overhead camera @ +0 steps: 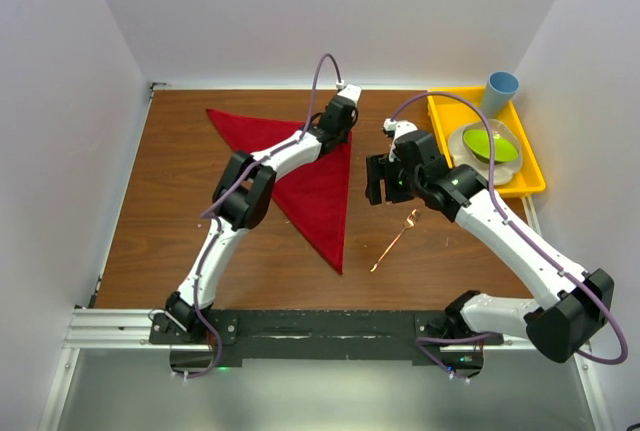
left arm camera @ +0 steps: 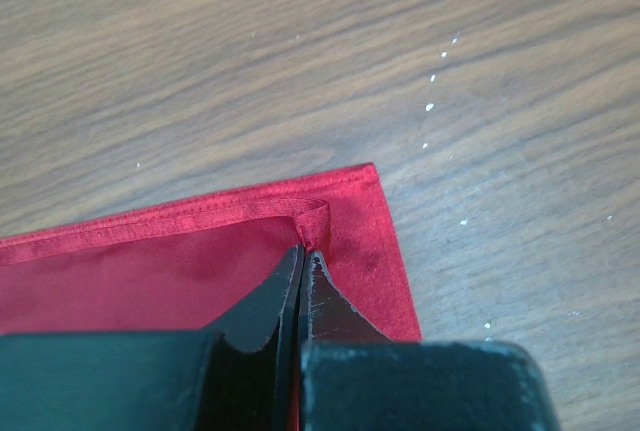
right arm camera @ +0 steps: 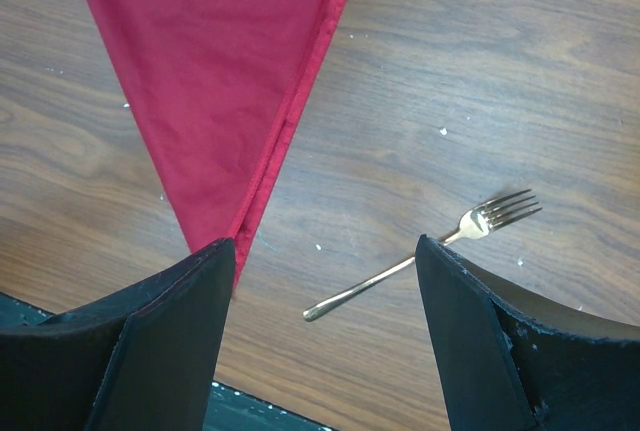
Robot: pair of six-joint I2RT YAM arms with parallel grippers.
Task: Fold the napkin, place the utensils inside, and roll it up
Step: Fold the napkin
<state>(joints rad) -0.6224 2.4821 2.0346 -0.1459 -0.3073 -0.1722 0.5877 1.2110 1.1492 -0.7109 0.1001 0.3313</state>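
Note:
The red napkin point(overhead camera: 315, 186) lies folded as a triangle on the wooden table, one point toward the near edge. My left gripper point(overhead camera: 345, 103) is at its far right corner, shut and pinching a fold of the napkin's hem point(left arm camera: 312, 223). The copper fork point(overhead camera: 394, 240) lies on the table to the right of the napkin's near point; it also shows in the right wrist view point(right arm camera: 425, 253), tines to the right. My right gripper point(overhead camera: 378, 183) hangs open and empty above the table between the napkin point(right arm camera: 225, 71) and the fork.
A yellow tray point(overhead camera: 440, 115) at the far right holds a white plate with a green bowl point(overhead camera: 490, 145) and a blue cup point(overhead camera: 500, 93). White walls enclose the table on three sides. A black rail point(overhead camera: 320, 326) runs along the near edge.

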